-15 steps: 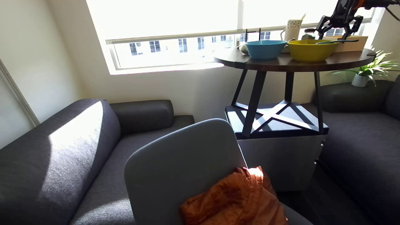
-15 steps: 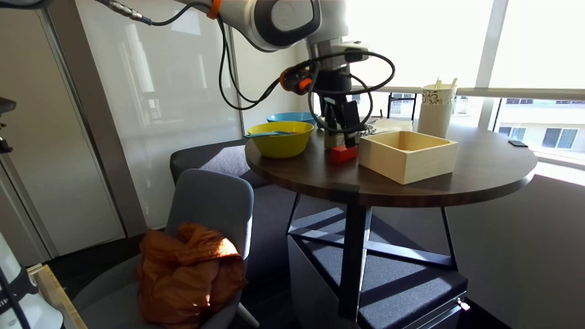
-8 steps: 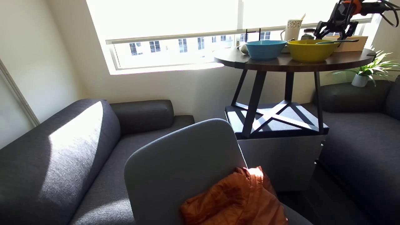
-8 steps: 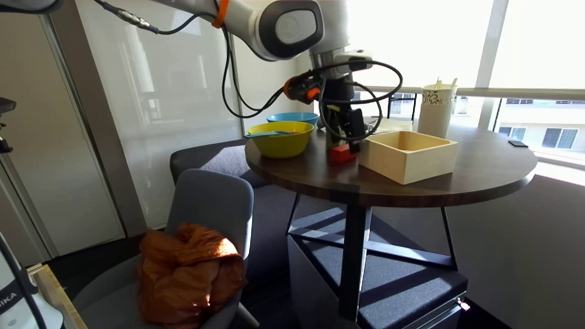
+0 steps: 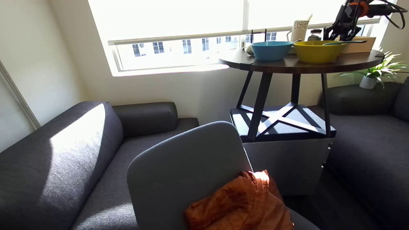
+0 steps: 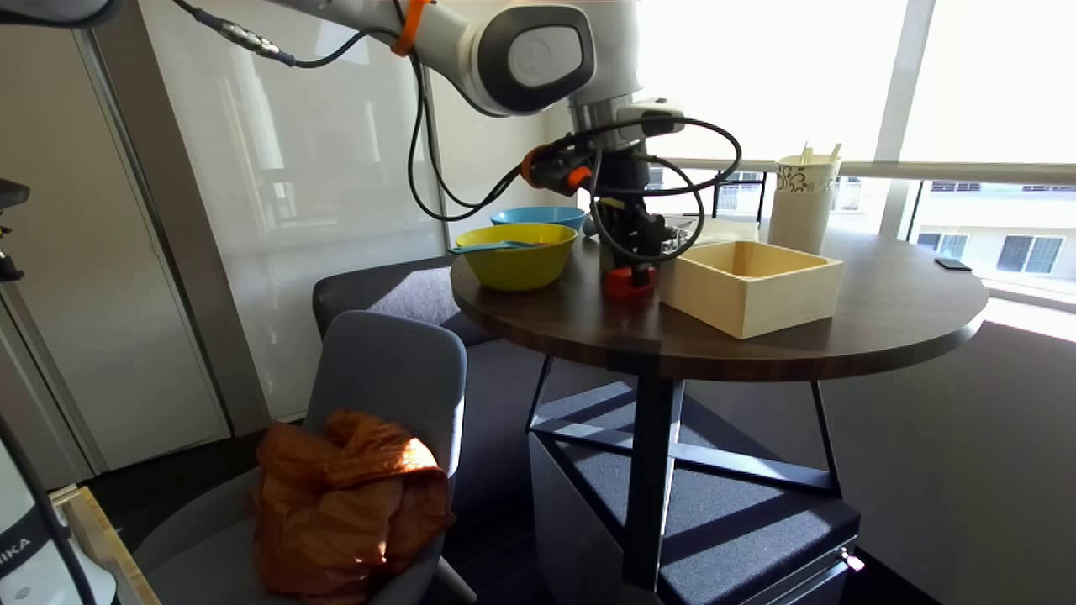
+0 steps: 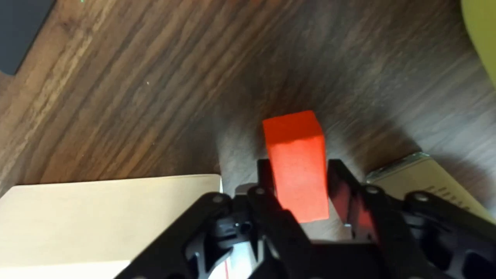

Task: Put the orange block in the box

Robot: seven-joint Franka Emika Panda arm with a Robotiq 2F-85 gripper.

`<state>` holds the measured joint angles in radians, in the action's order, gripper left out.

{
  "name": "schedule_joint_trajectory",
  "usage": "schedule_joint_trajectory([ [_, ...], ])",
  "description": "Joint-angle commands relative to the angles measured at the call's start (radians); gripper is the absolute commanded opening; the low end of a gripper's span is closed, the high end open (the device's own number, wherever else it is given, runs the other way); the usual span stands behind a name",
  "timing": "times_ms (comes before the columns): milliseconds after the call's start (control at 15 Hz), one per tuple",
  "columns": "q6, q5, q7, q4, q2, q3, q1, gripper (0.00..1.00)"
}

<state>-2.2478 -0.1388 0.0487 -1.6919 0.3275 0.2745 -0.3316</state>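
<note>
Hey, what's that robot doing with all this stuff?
A robot arm has its black fingers on either side of an orange-red block, which looks to be resting on the round table. They're very close to it, but I can't tell whether they grip it. The block is meant for the open wooden box beside it, but isn't in there yet.

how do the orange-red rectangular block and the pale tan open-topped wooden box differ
The orange-red rectangular block is far smaller than the pale tan wooden box. The block shows a flat, closed top; the box is open-topped and hollow. The block lies between the fingers of the black gripper; the box stands outside them. Both have straight-edged, rectangular sides.
</note>
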Motion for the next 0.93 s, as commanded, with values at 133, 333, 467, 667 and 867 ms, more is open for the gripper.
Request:
schedule_joint_trajectory([
  [133,0.062,0.003,0.027,0.04,0.005,-0.018,-0.015,0.08],
  [333,0.097,0.007,0.02,0.05,-0.028,-0.012,-0.014,0.08],
  [467,0.105,0.009,0.02,0.056,-0.058,-0.008,-0.014,0.08],
  [667,0.112,0.017,0.009,0.066,-0.101,0.001,-0.013,0.08],
  [867,0.107,0.015,0.001,0.086,-0.119,0.011,-0.017,0.08],
])
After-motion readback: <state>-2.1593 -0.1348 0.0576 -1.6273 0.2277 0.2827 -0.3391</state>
